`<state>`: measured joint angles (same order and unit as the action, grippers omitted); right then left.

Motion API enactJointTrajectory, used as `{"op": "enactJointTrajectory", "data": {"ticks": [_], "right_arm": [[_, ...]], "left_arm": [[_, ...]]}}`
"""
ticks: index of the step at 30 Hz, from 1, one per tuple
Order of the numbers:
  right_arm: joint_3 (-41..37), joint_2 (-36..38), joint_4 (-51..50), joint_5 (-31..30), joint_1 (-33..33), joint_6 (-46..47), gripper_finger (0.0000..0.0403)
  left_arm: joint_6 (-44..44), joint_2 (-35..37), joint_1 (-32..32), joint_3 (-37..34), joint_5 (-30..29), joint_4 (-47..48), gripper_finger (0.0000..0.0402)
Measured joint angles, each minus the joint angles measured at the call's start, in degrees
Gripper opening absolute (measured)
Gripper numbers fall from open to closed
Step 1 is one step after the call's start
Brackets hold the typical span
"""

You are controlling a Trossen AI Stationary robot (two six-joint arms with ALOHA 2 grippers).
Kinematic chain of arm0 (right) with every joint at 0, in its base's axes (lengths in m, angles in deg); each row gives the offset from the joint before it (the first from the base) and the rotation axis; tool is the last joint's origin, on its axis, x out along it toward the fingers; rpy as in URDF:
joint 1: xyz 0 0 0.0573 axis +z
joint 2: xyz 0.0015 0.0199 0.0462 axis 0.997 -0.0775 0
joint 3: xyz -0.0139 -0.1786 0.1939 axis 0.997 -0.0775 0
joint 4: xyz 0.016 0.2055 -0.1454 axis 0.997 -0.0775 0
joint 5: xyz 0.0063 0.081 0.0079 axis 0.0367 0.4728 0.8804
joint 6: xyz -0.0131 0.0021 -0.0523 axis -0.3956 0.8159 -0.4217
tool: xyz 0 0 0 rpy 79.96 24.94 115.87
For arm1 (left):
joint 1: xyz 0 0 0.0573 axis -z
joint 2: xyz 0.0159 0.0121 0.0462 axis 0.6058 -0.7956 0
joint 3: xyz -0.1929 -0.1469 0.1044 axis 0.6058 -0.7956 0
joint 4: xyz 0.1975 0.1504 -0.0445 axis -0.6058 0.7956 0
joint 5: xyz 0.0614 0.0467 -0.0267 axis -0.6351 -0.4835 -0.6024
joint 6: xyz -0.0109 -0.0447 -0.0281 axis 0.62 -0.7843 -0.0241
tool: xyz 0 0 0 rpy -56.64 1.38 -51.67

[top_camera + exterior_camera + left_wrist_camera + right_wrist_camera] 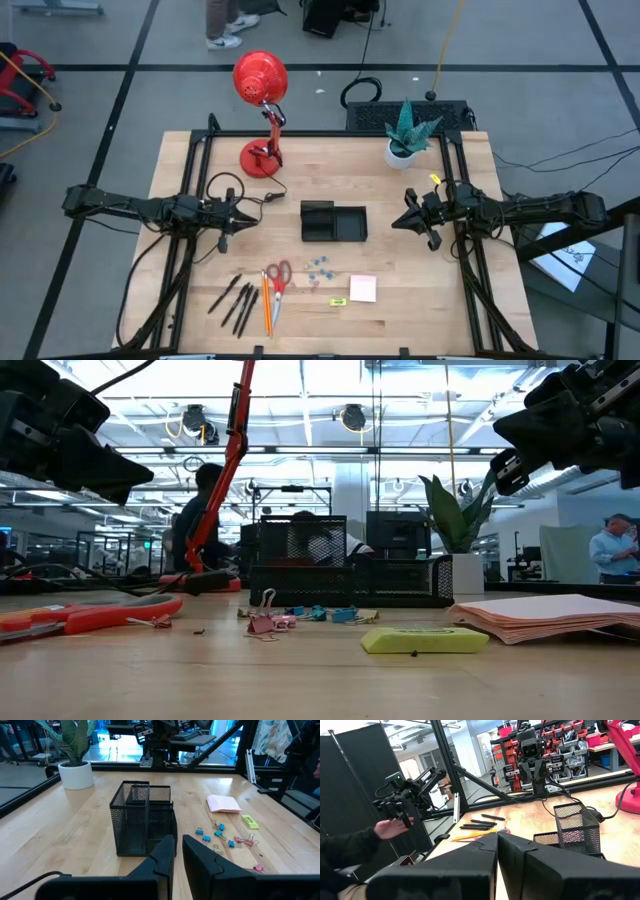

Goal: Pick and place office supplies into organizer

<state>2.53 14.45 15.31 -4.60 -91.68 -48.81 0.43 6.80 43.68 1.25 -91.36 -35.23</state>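
The black mesh organizer (334, 221) stands on its base at the table's middle, between my two grippers. Toward the near edge lie black pens (235, 297), orange pencils (266, 305), red-handled scissors (278, 277), small blue clips (320, 268), a yellow piece (338, 300) and a pink sticky-note pad (363, 288). My left gripper (248, 214) hovers left of the organizer, pointing at it, its fingers (167, 851) nearly together with nothing between them. My right gripper (403, 220) hovers right of the organizer, shut and empty (497, 840).
A red desk lamp (262, 90) stands on its base (260, 158) at the far left. A potted plant (405, 140) sits at the far right. Black frame rails (190, 200) run along both table sides. A person's hand (395, 827) shows beyond the table's near edge.
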Motion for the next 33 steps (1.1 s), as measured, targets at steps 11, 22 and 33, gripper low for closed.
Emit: {"op": "enactJointTrajectory", "data": {"ticks": [11, 22, 33], "right_arm": [[0.0, 0.0, 1.7, -0.2, 0.0, -0.6, 0.0004], [0.0, 0.0, 3.2, -0.4, 0.0, -0.6, 0.0004], [3.3, 0.0, 6.9, -3.1, 1.8, -3.4, 0.0006]], "left_arm": [[-0.1, 0.0, 0.0, 0.0, 0.0, -2.1, 0.0047], [-0.2, 0.0, 0.0, 0.0, 0.0, -8.1, 0.0047], [6.9, 0.0, 0.0, 0.0, -4.1, -14.6, 0.0047]]}}
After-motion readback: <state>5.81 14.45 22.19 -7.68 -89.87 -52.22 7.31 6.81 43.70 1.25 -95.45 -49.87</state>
